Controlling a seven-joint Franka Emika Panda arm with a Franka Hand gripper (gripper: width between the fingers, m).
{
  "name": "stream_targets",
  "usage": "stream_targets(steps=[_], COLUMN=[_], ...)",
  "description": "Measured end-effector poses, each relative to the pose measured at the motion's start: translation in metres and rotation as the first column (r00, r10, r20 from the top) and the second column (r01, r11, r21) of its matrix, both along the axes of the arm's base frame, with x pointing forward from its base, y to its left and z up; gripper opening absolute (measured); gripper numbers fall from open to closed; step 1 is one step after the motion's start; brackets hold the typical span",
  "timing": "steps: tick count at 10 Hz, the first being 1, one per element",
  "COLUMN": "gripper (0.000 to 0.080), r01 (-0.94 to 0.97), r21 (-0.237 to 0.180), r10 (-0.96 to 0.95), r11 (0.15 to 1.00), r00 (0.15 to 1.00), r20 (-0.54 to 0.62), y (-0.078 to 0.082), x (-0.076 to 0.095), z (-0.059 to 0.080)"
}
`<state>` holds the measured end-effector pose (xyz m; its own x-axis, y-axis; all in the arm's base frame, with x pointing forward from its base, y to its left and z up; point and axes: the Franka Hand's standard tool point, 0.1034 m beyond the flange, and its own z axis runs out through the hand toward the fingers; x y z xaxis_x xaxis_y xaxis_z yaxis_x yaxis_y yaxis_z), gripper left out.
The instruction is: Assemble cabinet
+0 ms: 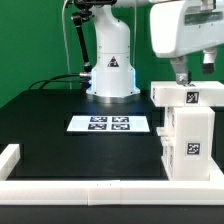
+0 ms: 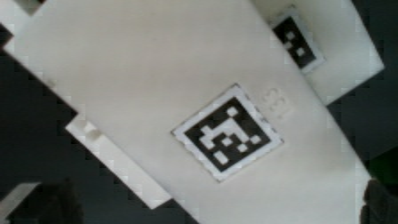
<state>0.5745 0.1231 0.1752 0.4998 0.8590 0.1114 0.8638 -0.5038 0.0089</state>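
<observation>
The cabinet (image 1: 188, 140) is a tall white boxy shell at the exterior view's right, with a tag on its front. A flat white tagged panel (image 1: 181, 96) lies on top of it. My gripper (image 1: 180, 76) hangs just above that panel's top face and holds nothing. The wrist view is filled by the white tagged top face of the panel (image 2: 228, 132) seen close up, with a second tag on a neighbouring white part (image 2: 299, 40). A grey fingertip (image 2: 18, 203) shows only at the picture's edge, and the jaws look spread wide.
The marker board (image 1: 98, 124) lies flat on the black table in front of the robot base (image 1: 111, 75). White border rails run along the front edge (image 1: 100, 188) and the left corner (image 1: 9, 158).
</observation>
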Motion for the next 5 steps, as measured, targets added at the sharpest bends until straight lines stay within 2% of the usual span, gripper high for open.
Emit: stream_targets(steps=[2,5], gripper=[0.0797,0.0797], r01=[-0.245,-0.456], r21=[-0.065,-0.114], r10=[0.246,0.458], r11=[0.967,0.883], r00=[0.969,0.889], r20=[0.007,-0.004], y=[0.0035,-0.0008], x=[-0.0026,-0.0039], z=[-0.0057,-0.012])
